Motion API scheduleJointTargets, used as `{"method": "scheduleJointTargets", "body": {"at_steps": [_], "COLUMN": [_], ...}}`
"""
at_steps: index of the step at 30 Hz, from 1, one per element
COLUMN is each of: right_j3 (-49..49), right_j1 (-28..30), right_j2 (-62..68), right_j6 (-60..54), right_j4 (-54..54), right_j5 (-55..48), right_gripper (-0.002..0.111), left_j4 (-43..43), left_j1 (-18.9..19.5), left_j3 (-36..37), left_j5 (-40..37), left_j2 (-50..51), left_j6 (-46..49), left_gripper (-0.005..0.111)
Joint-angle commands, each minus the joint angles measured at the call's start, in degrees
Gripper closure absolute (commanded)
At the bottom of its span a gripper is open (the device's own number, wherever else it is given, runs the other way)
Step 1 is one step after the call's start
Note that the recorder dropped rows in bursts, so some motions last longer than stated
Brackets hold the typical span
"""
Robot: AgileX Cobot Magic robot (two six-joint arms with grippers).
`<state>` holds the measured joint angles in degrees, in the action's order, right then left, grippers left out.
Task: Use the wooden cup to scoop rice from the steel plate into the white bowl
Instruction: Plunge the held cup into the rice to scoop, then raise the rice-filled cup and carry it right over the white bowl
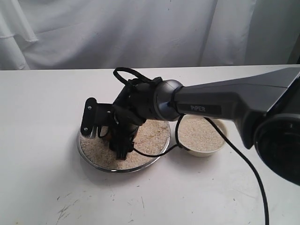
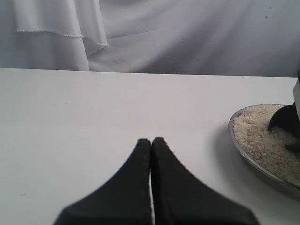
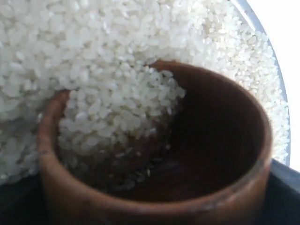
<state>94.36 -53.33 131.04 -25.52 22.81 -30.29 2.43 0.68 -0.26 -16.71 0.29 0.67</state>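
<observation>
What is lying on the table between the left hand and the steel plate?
Nothing lies there. In the left wrist view, only bare white table separates the left hand from the steel plate.

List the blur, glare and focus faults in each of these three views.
Exterior view: soft, even light; the right arm looms large and slightly soft near the lens. Left wrist view: the shut left gripper is a blurred dark silhouette, the steel plate sharper. Right wrist view: the rice is nearly washed out, and the wooden cup blurs at its near rim.
</observation>
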Motion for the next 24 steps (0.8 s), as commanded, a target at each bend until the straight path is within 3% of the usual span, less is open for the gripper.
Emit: {"method": "scheduleJointTargets", "body": {"at_steps": [1,12,24], "right_j3": [0.1,0.1,0.1], "right_j1": [0.3,2.2,5.7], "right_j2": [0.6,-2.9,-7.9], "right_j6": [0.2,-0.1,-12.5], "right_j4": [-2.7,-6.9,-21.0], "right_j5": [1.6,-2.0,-7.1], "right_gripper": [0.108,0.108,0.108], "left_j4": [0.0,0.0,0.0], "left_j1": [-0.1,-0.1,-0.1], "left_j3": [0.3,0.3,0.3], "left_j5": [0.4,0.4,0.4], "left_j2": [-0.3,-0.3,-0.3], "left_j6": [-0.2,-0.2,-0.2], "left_gripper": [0.107,0.107,0.107]}}
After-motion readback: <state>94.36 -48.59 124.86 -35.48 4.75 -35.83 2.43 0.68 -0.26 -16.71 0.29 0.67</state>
